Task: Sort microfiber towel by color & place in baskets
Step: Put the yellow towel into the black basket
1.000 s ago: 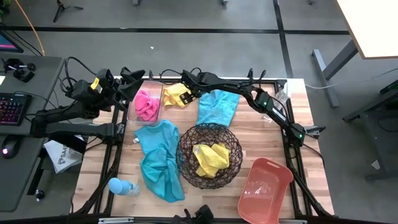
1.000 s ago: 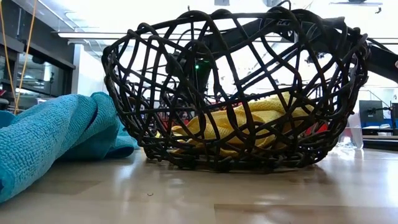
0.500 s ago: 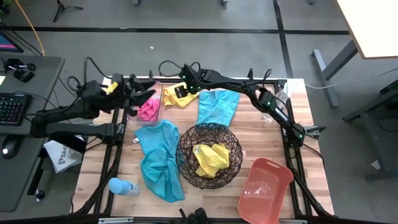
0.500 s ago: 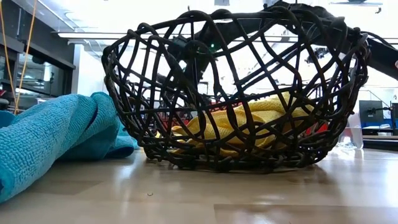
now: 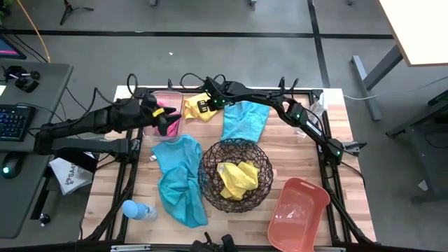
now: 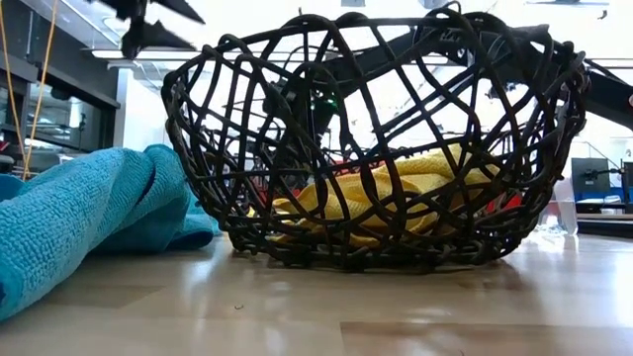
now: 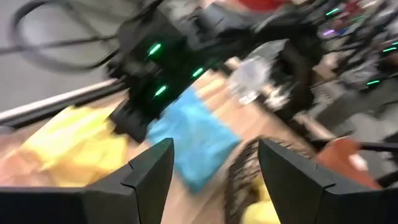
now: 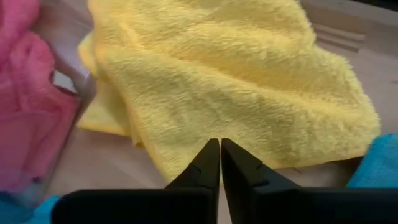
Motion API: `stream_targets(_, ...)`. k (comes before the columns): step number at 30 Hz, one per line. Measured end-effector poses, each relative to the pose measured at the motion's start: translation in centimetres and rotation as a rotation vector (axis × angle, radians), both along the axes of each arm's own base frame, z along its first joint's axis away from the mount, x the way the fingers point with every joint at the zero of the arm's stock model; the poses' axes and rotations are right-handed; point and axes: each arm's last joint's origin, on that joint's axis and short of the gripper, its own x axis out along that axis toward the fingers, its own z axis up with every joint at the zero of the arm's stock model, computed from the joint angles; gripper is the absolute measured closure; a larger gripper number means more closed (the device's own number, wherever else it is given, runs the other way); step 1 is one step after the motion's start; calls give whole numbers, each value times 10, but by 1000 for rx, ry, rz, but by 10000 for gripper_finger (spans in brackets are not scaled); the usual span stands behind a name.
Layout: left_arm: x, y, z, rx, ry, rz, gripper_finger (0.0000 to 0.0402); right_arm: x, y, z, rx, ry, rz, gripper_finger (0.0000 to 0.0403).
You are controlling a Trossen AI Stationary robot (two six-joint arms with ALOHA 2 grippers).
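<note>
My left gripper (image 5: 166,120) is open and empty above the clear bin (image 5: 159,96), which holds a pink towel (image 5: 172,127). Its fingers also show in the low view (image 6: 158,22). My right gripper (image 8: 220,149) is shut, pointing down at a yellow towel (image 8: 224,81) that lies flat on the table beside the bin (image 5: 198,110). One teal towel (image 5: 245,120) lies at the far side and another (image 5: 180,180) at the near left. The wire basket (image 5: 234,175) holds a second yellow towel (image 5: 238,178). The salmon tub (image 5: 298,213) stands at the near right. My right gripper's shut fingertips (image 8: 214,155) stand over the yellow towel's surface near one edge (image 8: 186,158), coming from above. I cannot tell whether they touch the cloth. The towel lies flat on the table.
A light-blue bottle (image 5: 137,209) lies at the near left corner. The right arm (image 5: 280,105) reaches along the table's far side. In the low view the wire basket (image 6: 376,138) fills the middle and the teal towel (image 6: 89,218) lies to its left.
My left gripper has moved from beyond the bin's far left corner toward the table's right and near side, and now stands over the pink towel in the bin, still open. My right gripper has shifted a little over the yellow towel. No towel has moved.
</note>
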Motion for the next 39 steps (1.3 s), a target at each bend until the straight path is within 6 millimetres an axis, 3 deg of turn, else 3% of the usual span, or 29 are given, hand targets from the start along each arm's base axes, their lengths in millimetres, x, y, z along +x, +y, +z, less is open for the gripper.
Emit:
stream_targets(6,2,1,-12,-63,91,61,179,-1,0,1,48,-17,30,401)
stream_targets(9,8,3,-15,-75,118,63,179,0,-2,21,19,-95,84,401)
stream_targets(11,14,3,-19,-80,141,61,179,-4,-4,52,-67,-132,101,402)
stream_targets(16,36,8,-20,-55,222,33,179,-49,6,171,-374,-198,132,402)
stream_targets(21,78,24,-14,3,432,-61,179,-104,34,247,-554,-177,123,402)
stream_targets(25,116,56,-22,59,692,-65,179,-152,64,303,-661,-227,84,402)
stream_targets(29,150,93,-39,112,861,-71,203,-179,89,320,-697,-171,63,403)
stream_targets(32,167,122,-60,114,960,-104,255,-192,108,324,-693,-111,58,403)
stream_targets(36,175,158,-97,9,1036,-150,366,-201,126,319,-674,-17,45,403)
stream_targets(39,172,177,-123,-93,1074,-155,389,-197,137,312,-665,26,46,403)
